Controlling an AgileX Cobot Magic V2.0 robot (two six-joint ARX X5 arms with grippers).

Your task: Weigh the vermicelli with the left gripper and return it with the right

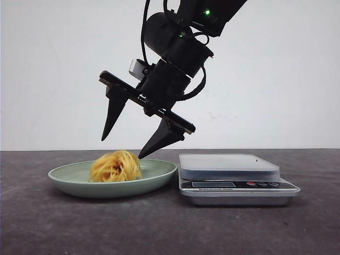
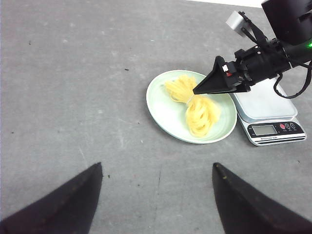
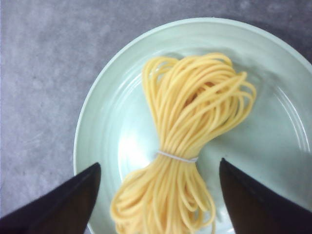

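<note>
Your counter [image 1: 42, 223] is a dark grey, matte surface with a faint mottled grain and a few pale scuffs and specks; in the front view it runs back to a plain white wall [image 1: 48, 69] with nothing on it. The light is even and soft, with only faint shadow under the objects.

On the counter you have a pale green plate [image 1: 159, 171], shallow and round, and just beside it, on its right in the front view, a small silver kitchen scale [image 1: 234, 183] with a flat platform, a little display and buttons along its front edge. Plate and scale stand very close; you cannot tell from these views whether their edges touch.

The vermicelli [image 1: 115, 166] lies in the plate, a yellow-orange skein of thin strands bound at the waist by a thin white band [image 3: 178, 157], so it splays into two loops.

Your right hand [image 1: 125, 146] hangs tilted above the plate, its two dark pointed fingers spread wide and holding nothing, one tip close over the noodles. From its own camera, the bundle sits between the spread fingers [image 3: 63, 204].

Your left hand [image 2: 156, 195] is also spread apart and empty, well back from the plate over bare counter.
</note>
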